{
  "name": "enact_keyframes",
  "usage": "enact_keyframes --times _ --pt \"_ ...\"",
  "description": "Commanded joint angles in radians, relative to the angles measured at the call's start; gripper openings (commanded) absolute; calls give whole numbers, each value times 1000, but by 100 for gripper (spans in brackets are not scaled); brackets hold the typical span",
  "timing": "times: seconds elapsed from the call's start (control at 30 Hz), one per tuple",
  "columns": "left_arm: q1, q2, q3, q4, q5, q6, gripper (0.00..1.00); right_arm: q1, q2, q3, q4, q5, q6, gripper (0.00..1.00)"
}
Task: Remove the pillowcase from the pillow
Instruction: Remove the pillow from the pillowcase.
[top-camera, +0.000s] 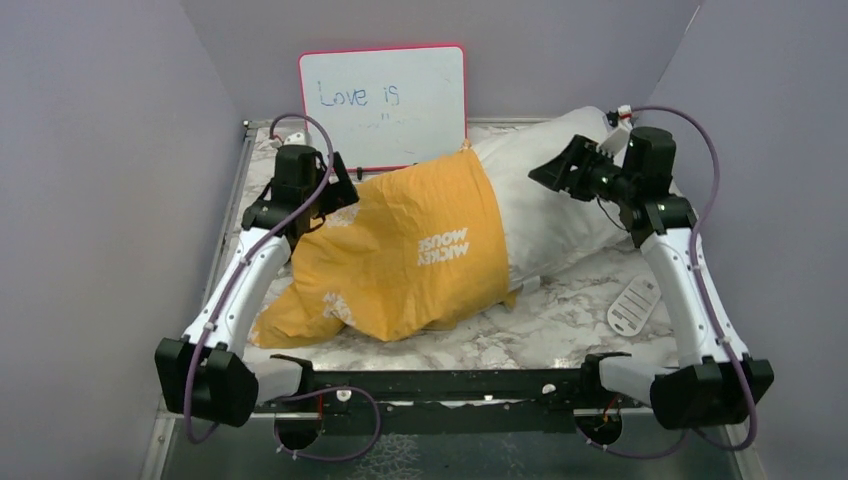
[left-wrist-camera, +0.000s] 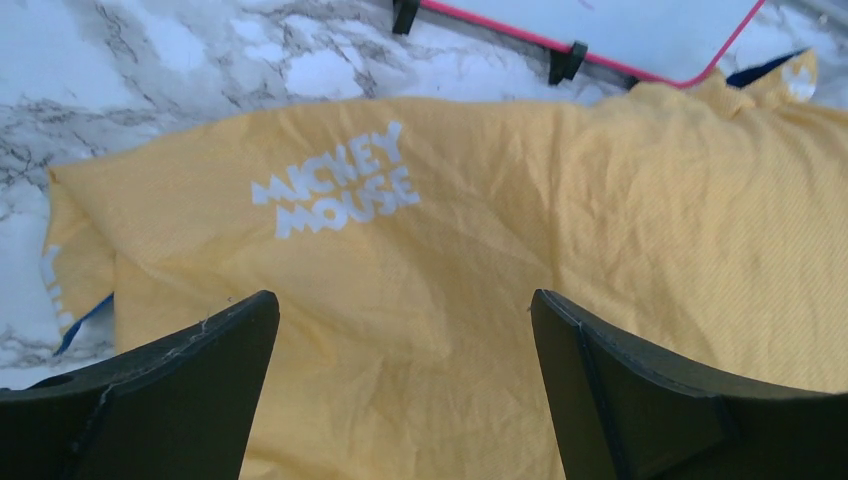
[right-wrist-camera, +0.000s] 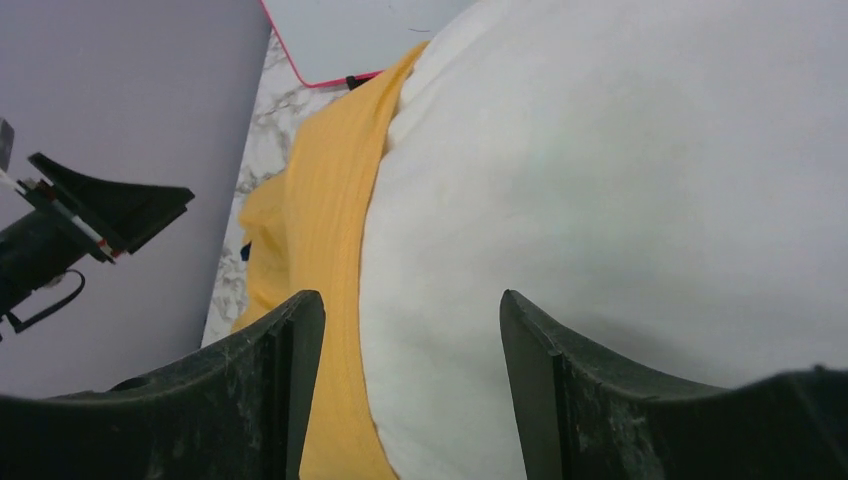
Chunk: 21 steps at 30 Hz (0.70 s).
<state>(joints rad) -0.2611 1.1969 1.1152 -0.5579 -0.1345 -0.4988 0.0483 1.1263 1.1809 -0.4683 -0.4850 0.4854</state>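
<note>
Left gripper (top-camera: 342, 188) spread wide over the pillowcase (top-camera: 410, 250), which sheathes the left half; pillow (top-camera: 555, 215) pokes out rightward along its long axis, right gripper (top-camera: 553, 166) parted just above that bare end, holding nothing

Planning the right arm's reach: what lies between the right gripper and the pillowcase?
Only the exposed white pillow; the top view shows it spanning from the right gripper to the pillowcase.
</note>
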Motion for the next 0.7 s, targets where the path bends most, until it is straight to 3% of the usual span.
enact_keyframes --times 0.0,0.13,0.33,0.47,0.67 --pt "135 112 92 206 284 22 99 21 150 168 -22 -95 -130 71" --pt "248 307 155 373 595 27 99 29 304 315 -86 -85 -206 75" --pt "353 579 189 620 1009 123 99 31 410 278 -117 -106 -247 76" --pt "349 732 275 603 1166 231 99 31 403 188 -84 -130 -244 78" --pt "349 781 275 732 1325 260 99 32 407 127 -108 -106 -262 78"
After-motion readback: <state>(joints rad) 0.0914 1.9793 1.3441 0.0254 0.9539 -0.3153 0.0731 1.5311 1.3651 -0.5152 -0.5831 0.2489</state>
